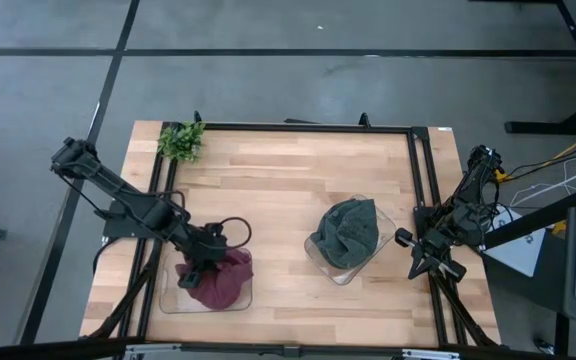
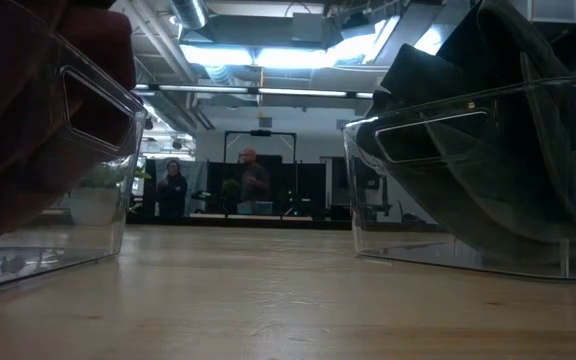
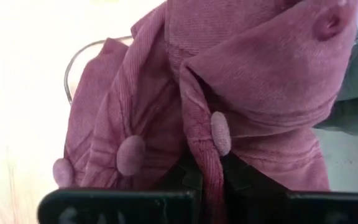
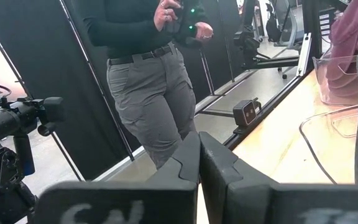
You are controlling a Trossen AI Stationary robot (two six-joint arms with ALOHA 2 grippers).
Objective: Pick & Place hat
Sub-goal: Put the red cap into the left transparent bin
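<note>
Counts on the wooden table (image 1: 288, 180): two clear plastic bins (image 1: 168, 300) (image 1: 320, 262); two soft fabric hats, one maroon corduroy (image 1: 223, 280), one dark green (image 1: 348, 232), one per bin; one small green potted plant (image 1: 181, 141). Two dark robot arms were present. Low view showed two people standing far behind.

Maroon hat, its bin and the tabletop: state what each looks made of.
Maroon hat: soft ribbed fabric, likely corduroy; fine ridges, cloth-covered buttons, matte. The left gripper is shut on it. Bin: clear glossy plastic, see-through walls. Tabletop: light wood planks, visible grain, probably sealed.
</note>
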